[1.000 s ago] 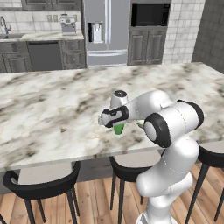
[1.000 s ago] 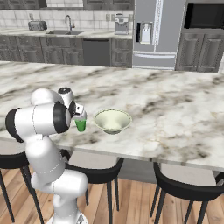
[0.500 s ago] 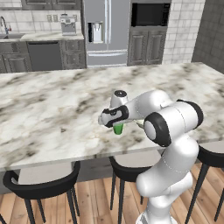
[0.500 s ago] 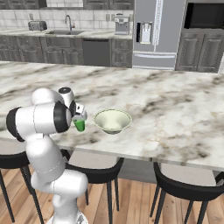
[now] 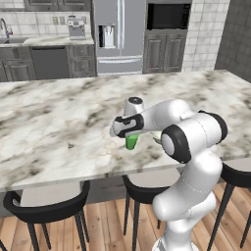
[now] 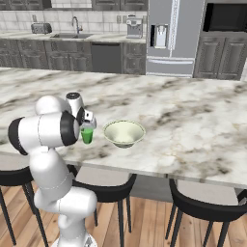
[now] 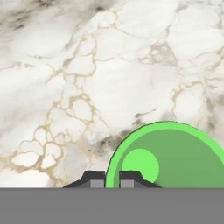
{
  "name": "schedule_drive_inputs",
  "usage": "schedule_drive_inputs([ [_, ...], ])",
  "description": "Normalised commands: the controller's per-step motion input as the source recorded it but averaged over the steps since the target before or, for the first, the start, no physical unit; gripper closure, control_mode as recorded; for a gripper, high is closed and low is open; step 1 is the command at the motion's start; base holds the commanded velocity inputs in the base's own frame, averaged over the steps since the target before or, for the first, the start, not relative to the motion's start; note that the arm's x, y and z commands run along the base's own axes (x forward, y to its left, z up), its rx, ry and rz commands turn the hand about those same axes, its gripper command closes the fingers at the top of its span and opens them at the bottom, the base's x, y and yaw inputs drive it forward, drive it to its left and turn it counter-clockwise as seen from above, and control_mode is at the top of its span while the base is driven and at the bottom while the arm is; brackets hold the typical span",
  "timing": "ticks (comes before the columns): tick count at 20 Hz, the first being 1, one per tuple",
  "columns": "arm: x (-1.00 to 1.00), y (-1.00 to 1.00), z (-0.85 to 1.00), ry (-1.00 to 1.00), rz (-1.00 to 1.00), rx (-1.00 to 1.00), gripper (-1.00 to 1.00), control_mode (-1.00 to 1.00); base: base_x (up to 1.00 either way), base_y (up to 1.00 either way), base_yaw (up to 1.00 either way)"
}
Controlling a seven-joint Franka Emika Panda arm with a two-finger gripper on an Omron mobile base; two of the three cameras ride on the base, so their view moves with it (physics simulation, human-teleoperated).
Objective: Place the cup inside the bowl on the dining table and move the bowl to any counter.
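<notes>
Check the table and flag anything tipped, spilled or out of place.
Nothing stands out. The cup hangs slightly tilted just above the dining table, its rim pinched by the shut gripper; the bowl sits upright beside it, apart.

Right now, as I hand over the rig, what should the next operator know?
Tool: shut on the cup's rim, one fingertip inside, one outside.
Cup: slightly tilted, just above the dining table, near its stool-side edge, beside the bowl and apart from it.
Bowl: empty, on the table.
Done: cup gripped.
Left: lift the cup higher, set it in the bowl, then carry the bowl to a counter.
</notes>
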Motion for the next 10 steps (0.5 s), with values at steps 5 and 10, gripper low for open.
schedule_drive_inputs([
  [5, 0.0, 0.0, 0.22, 0.0, 0.1, 0.0, 1.0, -1.0, 0.0, 0.0, 0.0],
  [10, 0.0, 0.0, 0.23, 0.01, 0.13, 0.0, 1.0, -1.0, 0.0, 0.0, 0.0],
])
